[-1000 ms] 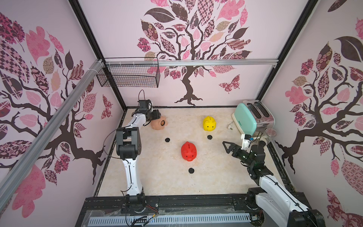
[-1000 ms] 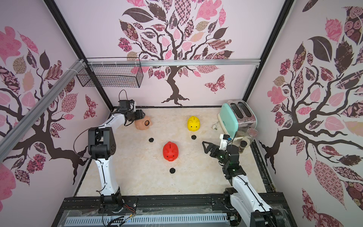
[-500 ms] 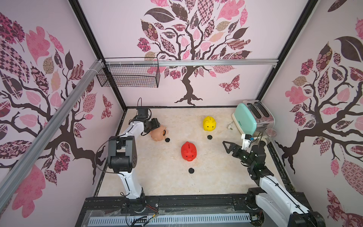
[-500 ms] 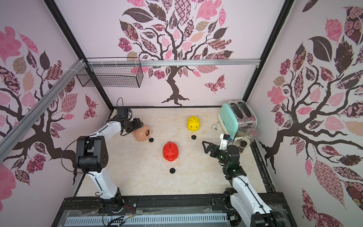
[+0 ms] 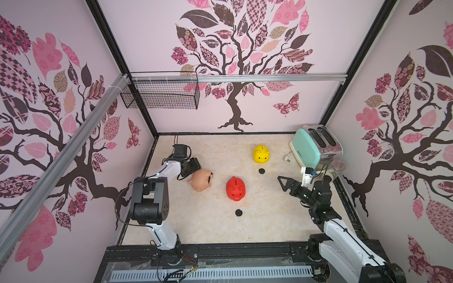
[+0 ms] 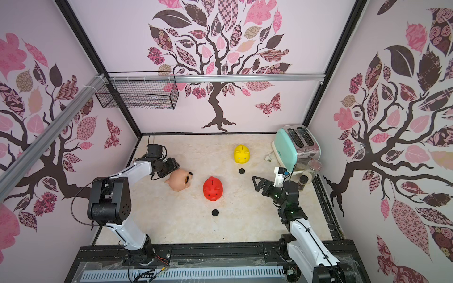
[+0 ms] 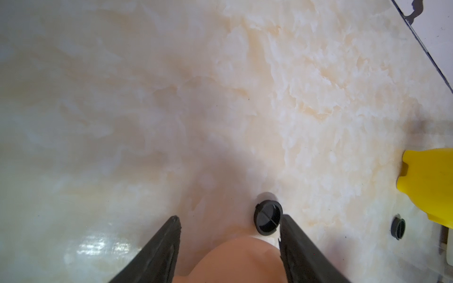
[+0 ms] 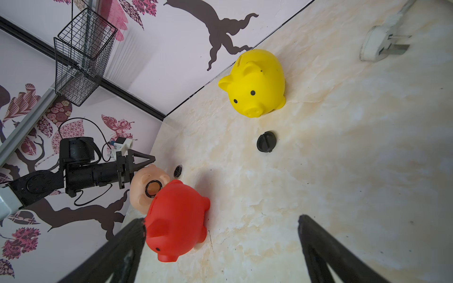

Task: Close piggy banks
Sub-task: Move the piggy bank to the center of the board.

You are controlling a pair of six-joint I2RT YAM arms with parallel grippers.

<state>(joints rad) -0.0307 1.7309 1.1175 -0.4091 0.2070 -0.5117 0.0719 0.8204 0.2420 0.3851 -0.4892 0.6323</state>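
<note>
Three piggy banks on a marbled worktop (image 5: 201, 227), each placed relative to the red piggy bank (image 5: 235, 188) at mid-worktop.

Left end effector (image 7: 229, 218): on the left-arm side of the red bank. Its two black fingers are clamped against opposite flanks of the peach piggy bank (image 5: 200, 181), which fills the gap between them in the left wrist view.

Peach bank: just beside the red bank but apart from it, lying on its side. Its round belly hole (image 8: 153, 188) faces the red bank and is unplugged. One black plug (image 7: 268, 218) lies just beside it.

Red bank: standing on its feet, snout toward the arm bases. A second plug (image 5: 239, 212) lies near it on that same side.

Yellow piggy bank (image 5: 261, 153): behind the red bank and toward the right-arm side, standing on its feet. A third plug (image 5: 262, 170) lies just in front of its snout.

Right end effector (image 8: 219, 219): on the right-arm side of the red bank, clear of it, jaws spread wide with nothing between them.

Mint-green toaster (image 5: 307, 149): beyond that arm, farthest from the red bank.
</note>
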